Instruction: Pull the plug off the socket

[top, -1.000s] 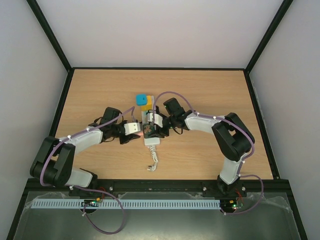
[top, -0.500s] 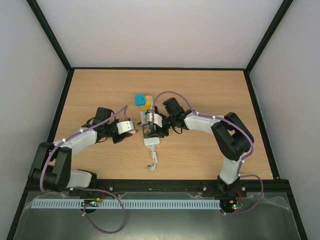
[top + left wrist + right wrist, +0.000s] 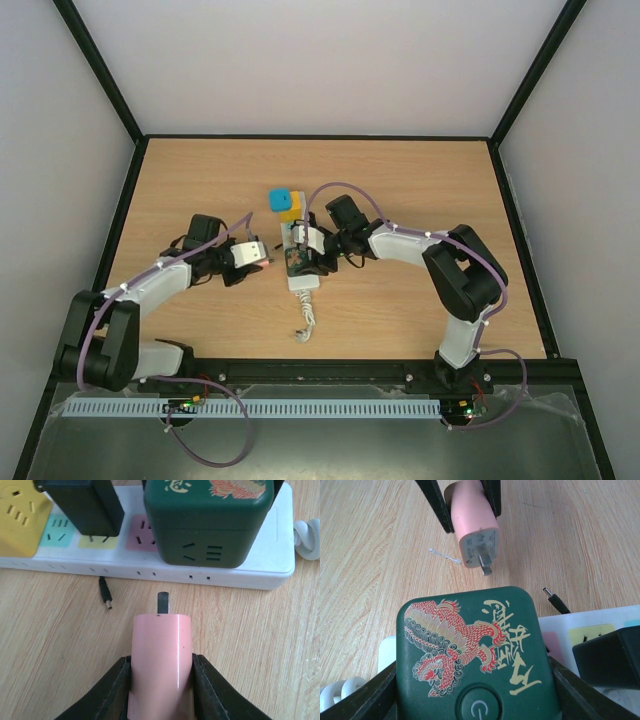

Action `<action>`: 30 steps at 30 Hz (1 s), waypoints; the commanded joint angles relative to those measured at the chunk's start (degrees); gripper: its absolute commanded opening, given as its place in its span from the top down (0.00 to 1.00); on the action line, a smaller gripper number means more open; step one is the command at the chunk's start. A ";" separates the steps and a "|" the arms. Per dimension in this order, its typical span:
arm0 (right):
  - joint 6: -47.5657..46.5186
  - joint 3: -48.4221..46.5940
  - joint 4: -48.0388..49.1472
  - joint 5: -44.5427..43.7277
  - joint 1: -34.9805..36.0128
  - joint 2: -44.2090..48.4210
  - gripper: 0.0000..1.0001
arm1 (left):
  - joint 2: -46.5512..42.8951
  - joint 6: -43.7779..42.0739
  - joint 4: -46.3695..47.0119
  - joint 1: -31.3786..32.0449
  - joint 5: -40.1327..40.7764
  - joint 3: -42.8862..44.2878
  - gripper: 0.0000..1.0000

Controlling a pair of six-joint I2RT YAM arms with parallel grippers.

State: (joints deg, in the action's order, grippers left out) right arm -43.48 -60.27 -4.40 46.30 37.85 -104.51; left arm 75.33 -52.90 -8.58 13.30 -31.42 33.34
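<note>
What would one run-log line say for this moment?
left gripper: holds pink plug, prongs out of socket | right gripper: clamps green adapter on socket

free: far tabletop (image 3: 420, 180) | blocked: green adapter (image 3: 207, 525), black adapter (image 3: 82, 505) on socket (image 3: 240, 577); pink plug (image 3: 161, 665) near

Plug (image 3: 161, 650) out and clear of the socket (image 3: 240, 575); left arm (image 3: 150, 285) pulled back.
A second ago the left gripper (image 3: 262, 258) sat close against the left side of the socket, with the pink plug at the strip's edge. Half a second later it had drawn away to the left, carrying the plug with it. Now the plug's prong (image 3: 163, 602) points at the socket across a strip of bare table (image 3: 420, 180). In the last half second most of the change is in the arm behind the gripper: its elbow has settled a little further left and nearer the near edge.
</note>
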 commanded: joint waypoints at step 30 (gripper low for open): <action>11.14 -2.24 -5.05 1.06 -1.19 14.23 0.14 | 19.07 9.59 3.95 -22.07 17.76 31.35 0.84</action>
State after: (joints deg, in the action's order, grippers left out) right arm -35.22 -61.56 -9.06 49.54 37.08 -94.39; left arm 89.80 -45.08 -8.47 -8.38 -21.04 59.81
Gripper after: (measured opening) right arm 0.857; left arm 0.304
